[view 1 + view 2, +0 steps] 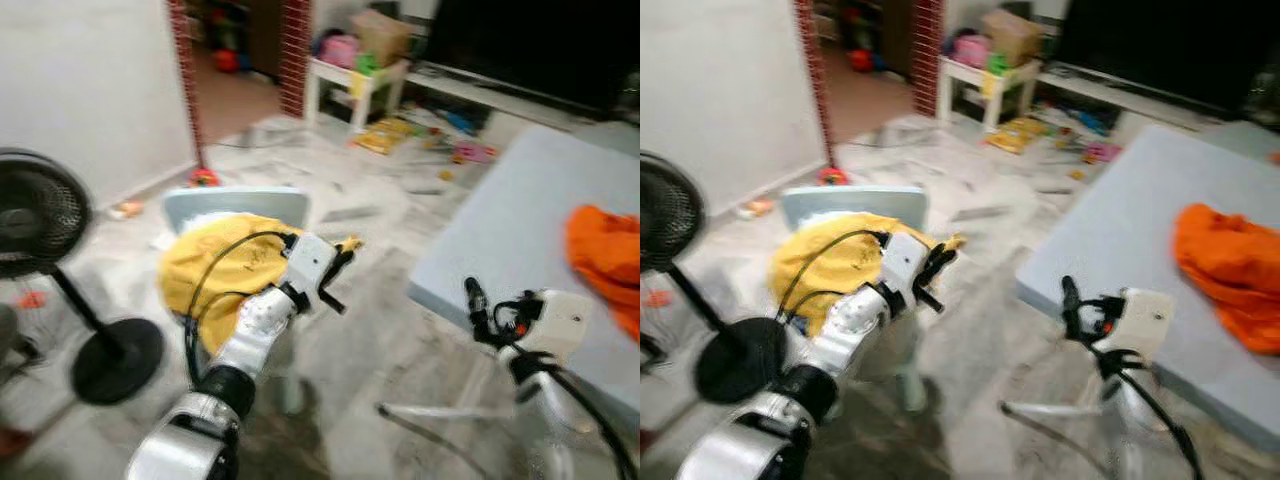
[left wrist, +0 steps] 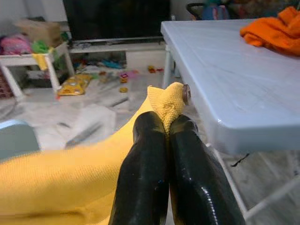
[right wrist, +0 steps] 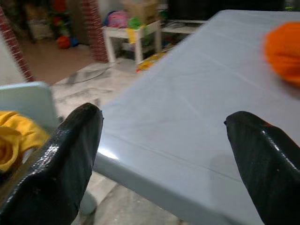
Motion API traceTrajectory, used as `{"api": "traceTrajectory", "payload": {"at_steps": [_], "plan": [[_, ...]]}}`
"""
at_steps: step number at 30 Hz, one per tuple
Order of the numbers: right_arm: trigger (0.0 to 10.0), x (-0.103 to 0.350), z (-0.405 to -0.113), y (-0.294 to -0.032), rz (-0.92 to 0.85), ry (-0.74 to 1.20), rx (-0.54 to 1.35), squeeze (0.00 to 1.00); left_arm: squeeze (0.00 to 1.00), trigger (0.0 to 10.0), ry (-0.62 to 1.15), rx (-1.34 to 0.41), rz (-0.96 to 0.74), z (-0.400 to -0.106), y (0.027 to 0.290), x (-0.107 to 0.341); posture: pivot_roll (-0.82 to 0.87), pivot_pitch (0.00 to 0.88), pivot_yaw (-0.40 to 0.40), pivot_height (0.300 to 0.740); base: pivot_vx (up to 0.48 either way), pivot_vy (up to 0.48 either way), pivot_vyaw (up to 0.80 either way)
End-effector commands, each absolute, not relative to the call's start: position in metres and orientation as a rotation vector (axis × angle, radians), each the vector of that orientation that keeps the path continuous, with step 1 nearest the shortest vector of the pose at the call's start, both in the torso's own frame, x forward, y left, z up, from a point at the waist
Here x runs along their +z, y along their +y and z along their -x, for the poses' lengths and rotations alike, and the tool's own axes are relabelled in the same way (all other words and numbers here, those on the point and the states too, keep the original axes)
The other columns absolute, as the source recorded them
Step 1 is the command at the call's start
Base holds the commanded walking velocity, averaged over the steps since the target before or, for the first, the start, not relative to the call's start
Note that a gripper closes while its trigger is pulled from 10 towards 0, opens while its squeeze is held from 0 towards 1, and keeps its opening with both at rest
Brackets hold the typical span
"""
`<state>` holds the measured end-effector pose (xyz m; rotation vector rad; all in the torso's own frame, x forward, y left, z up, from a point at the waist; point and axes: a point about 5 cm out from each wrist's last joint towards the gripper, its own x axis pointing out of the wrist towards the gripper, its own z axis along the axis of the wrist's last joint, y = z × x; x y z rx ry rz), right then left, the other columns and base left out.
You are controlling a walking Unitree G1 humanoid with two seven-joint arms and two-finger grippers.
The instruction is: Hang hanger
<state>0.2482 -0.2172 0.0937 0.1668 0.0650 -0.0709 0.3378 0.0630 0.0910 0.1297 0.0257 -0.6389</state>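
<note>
Scene: a living-room floor strewn with toys is seen, blurred in both eye views, so camera motion is suspected.
Left end effector: it is closed tight, and a fold of the yellow garment is pinched between its two black fingers, as shown in the left wrist view. A small round metal piece, perhaps a button, is seen at the tip of the fold.
Yellow garment: its bulk is draped over the seat of a pale blue chair, to the robot's left of the table.
Right end effector: its fingers are spread wide and nothing is held. It is raised at the near edge of the table, apart from the cloth on it.
Table: a pale grey top is seen on the robot's right, with an orange cloth lying on its far side.
Hanger: none can be made out for certain. Thin pale bars are seen low beside the right arm, but whether these are a hanger or the table's frame cannot be told.
Other things: a black standing fan is placed at the far left.
Step in hand: the yellow garment is judged to be gripped for lifting off the chair; hanging is not yet done.
Next move: the cloth would need to be lifted clear, and the hanger and a rail located first.
</note>
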Motion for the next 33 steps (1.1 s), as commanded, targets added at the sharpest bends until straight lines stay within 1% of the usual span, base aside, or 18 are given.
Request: {"api": "traceTrajectory", "payload": {"at_steps": [1, 10, 14, 18, 20, 25, 27, 33], "plan": [[10.0, 0.095, -0.247, -0.222, -0.156, 0.064, -0.081, 0.0, 0.0, 10.0, -0.005, -0.675, -0.109, -0.337, 0.051, 0.098, 0.07, 0.0, -0.081, 0.74, 0.0, 0.0, -0.79], [10.0, 0.089, -0.243, -0.219, -0.167, 0.087, -0.087, 0.0, 0.0, 10.0, 0.028, -0.638, -0.062, -0.337, 0.053, 0.095, 0.09, 0.0, -0.104, 0.74, 0.0, 0.0, -0.79], [10.0, 0.087, -0.244, -0.215, -0.176, 0.09, -0.083, 0.0, 0.0, 10.0, 0.057, -0.62, -0.028, -0.336, 0.056, 0.091, 0.08, 0.0, -0.095, 0.74, 0.0, 0.0, -0.79], [10.0, 0.082, -0.245, -0.217, -0.198, 0.092, -0.098, 0.0, 0.0, 10.0, 0.111, -0.577, 0.052, -0.337, 0.057, 0.085, 0.06, 0.0, -0.079, 0.74, 0.0, 0.0, -0.79], [10.0, 0.081, -0.245, -0.218, -0.207, 0.091, -0.103, 0.0, 0.0, 10.0, 0.111, -0.575, 0.059, -0.337, 0.056, 0.085, 0.06, 0.0, -0.078, 0.74, 0.0, 0.0, -0.71], [10.0, 0.085, -0.254, -0.215, -0.197, 0.078, -0.077, 0.0, 0.0, 10.0, 0.11, -0.599, 0.079, -0.338, 0.047, 0.09, 0.05, 0.0, -0.064, 0.74, 0.0, 0.0, 0.0], [10.0, 0.089, -0.26, -0.21, -0.187, 0.068, -0.05, 0.0, 0.0, 10.0, 0.108, -0.605, 0.091, -0.34, 0.042, 0.093, 0.05, 0.0, -0.076, 0.74, 0.0, 0.0, 0.0], [10.0, 0.09, -0.262, -0.21, -0.177, 0.07, -0.041, 0.0, 0.0, 10.0, 0.111, -0.583, 0.136, -0.344, 0.04, 0.099, 0.05, 0.0, -0.09, 0.74, 0.0, 0.0, 0.0]]}}
